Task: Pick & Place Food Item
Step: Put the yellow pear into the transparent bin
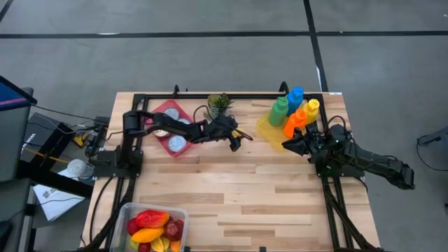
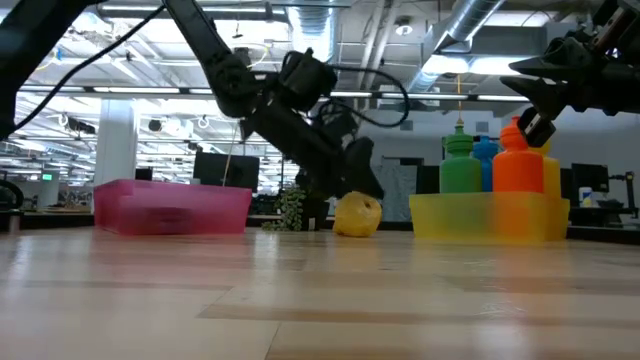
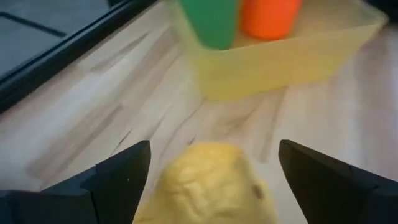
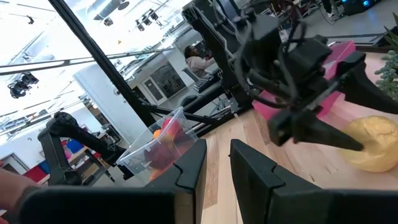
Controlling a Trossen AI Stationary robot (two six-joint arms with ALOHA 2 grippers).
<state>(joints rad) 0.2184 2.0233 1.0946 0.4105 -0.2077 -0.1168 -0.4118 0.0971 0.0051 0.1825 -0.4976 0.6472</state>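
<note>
My left arm stretches from its base at the table's left side across toward the middle, wrist angled down, so the left gripper [image 1: 241,139] sits low over the boards with its fingers [image 3: 121,177] spread wide apart. My right arm lies folded along the table's right side, forearm running back toward the edge. The right gripper [image 1: 288,145] hangs raised above the surface, its two fingers [image 4: 189,168] drawn close with a narrow gap between them.

Bare table [image 1: 245,196] lay open in front; the yellow bin [image 2: 490,218] of bottles [image 1: 294,108] and pink tray [image 1: 171,126] flanked the lemon [image 2: 357,215].
</note>
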